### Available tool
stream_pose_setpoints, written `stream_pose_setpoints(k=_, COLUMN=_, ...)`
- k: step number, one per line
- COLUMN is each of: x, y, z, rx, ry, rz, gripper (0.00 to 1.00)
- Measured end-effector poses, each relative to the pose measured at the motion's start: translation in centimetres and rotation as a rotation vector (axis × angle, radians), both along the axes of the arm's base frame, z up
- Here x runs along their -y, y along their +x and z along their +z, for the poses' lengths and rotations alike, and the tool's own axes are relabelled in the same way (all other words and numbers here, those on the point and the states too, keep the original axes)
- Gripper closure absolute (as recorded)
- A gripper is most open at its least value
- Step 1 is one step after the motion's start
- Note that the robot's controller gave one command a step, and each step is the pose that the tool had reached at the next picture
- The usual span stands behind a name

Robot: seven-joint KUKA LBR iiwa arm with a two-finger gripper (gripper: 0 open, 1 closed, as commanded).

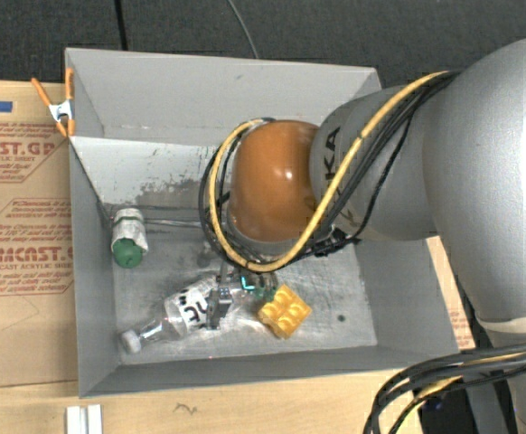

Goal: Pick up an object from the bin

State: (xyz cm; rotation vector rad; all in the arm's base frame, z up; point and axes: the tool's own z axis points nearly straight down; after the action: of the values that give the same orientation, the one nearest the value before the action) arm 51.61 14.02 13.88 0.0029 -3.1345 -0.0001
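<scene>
My gripper [223, 302] reaches down under the orange wrist cover, near the front of the bin floor. Its fingertips are at the right end of a clear plastic bottle [180, 315] with a black-and-white label, which lies on its side with its grey cap pointing left. A yellow studded toy brick [284, 312] lies just to the right of the fingertips, on the floor. The view does not let me see whether anything sits between the fingers.
A small white bottle with a green cap [127, 238] lies at the left wall of the bin. The arm and its orange cover hide the back right part of the bin floor.
</scene>
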Motion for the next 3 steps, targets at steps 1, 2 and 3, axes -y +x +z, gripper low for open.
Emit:
stream_pose_setpoints(k=1, x=0.0, y=0.2, z=0.3, rx=0.007, ry=0.001, rz=-0.001, gripper=0.0)
stream_pose_setpoints(k=2, x=2.3, y=-0.8, z=-5.8, rx=0.002, ry=0.007, rz=-0.233, gripper=1.0)
stream_pose_setpoints(k=3, x=2.3, y=-0.8, z=-5.8, rx=0.002, ry=0.007, rz=-0.233, gripper=1.0)
